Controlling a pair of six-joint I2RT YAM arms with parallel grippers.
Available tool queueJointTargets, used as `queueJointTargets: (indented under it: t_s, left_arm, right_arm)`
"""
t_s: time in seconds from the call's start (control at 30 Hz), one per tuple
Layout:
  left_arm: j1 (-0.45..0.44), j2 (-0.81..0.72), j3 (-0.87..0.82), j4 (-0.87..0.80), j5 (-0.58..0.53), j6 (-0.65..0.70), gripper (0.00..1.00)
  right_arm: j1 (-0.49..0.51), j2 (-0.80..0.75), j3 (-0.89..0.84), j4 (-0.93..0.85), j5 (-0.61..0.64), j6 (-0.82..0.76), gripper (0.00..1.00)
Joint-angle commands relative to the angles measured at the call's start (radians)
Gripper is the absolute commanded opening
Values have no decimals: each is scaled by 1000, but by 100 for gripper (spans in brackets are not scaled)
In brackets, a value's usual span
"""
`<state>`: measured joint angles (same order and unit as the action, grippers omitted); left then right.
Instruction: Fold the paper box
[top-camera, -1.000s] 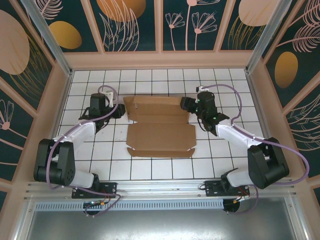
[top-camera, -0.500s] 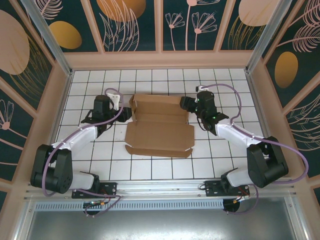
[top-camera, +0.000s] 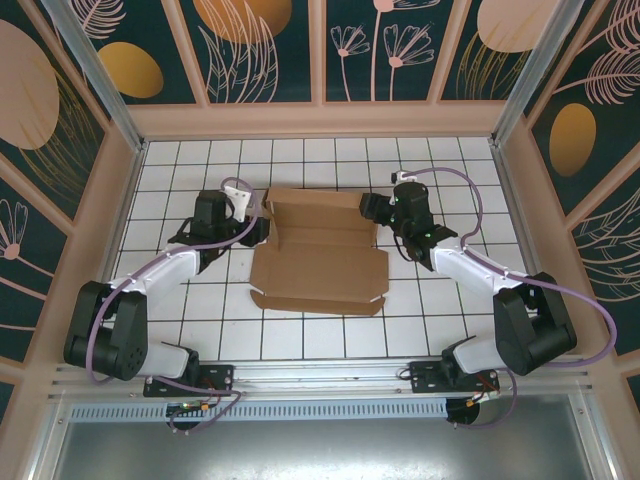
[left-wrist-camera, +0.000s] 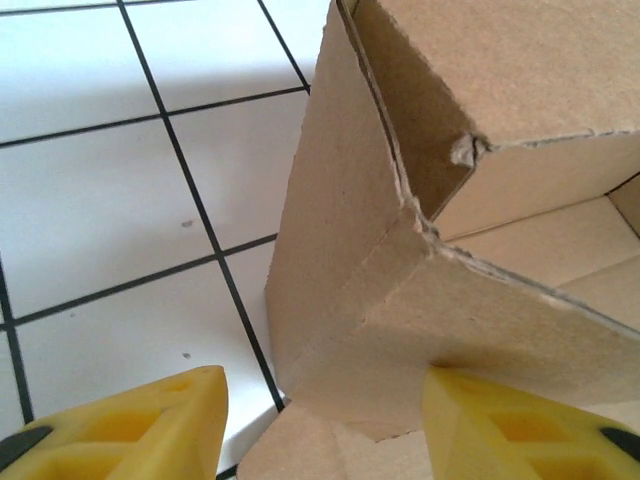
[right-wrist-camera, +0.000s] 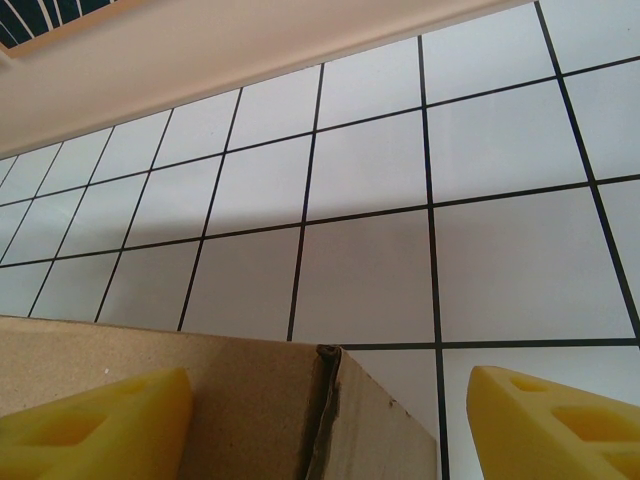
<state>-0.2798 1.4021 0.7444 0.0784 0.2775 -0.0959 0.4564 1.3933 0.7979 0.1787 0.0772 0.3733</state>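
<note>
- The plain brown cardboard paper box (top-camera: 320, 265) lies in the middle of the white tiled table top (top-camera: 200, 305), between the two arms.
- Its wide panel at 6 o'clock lies flat on the tiles, with a small tab at each near corner.
- The half at 12 o'clock is partly raised, and the side wall at the 10 o'clock corner stands up from the tiles.
- The left gripper (top-camera: 256, 228) sits at that 10 o'clock corner, seen from above.
- In the left wrist view, the left gripper (left-wrist-camera: 322, 378) has its yellow fingers (left-wrist-camera: 150, 425) spread well apart.
- The upright corner of the box (left-wrist-camera: 380, 290) stands between them. The 9 o'clock finger is clear of the cardboard and the 3 o'clock finger is tucked against it, so nothing is clamped.
- The right gripper (top-camera: 372, 209) sits at the box's 2 o'clock corner.
- In the right wrist view, the right gripper (right-wrist-camera: 330, 372) has its jaws wide apart.
- A cardboard edge of the box (right-wrist-camera: 240, 410) rises between the yellow fingers (right-wrist-camera: 555, 425). The 3 o'clock finger is over bare tile, apart from the cardboard, so there is no grip.
</note>
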Motion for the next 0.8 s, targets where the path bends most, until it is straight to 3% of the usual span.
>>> queueJointTargets:
  t_s: [0.0, 0.23, 0.77]
  left_arm:
    - [-5, -12, 0, 56, -70, 43, 57]
    - [-26, 28, 28, 71, -109, 108, 63]
    - [-40, 58, 48, 69, 137, 285, 64]
  right_arm:
    - [15, 33, -5, -83, -21, -19, 73]
    - [15, 29, -5, -86, -26, -19, 74]
    - [15, 31, 0, -89, -31, -27, 74]
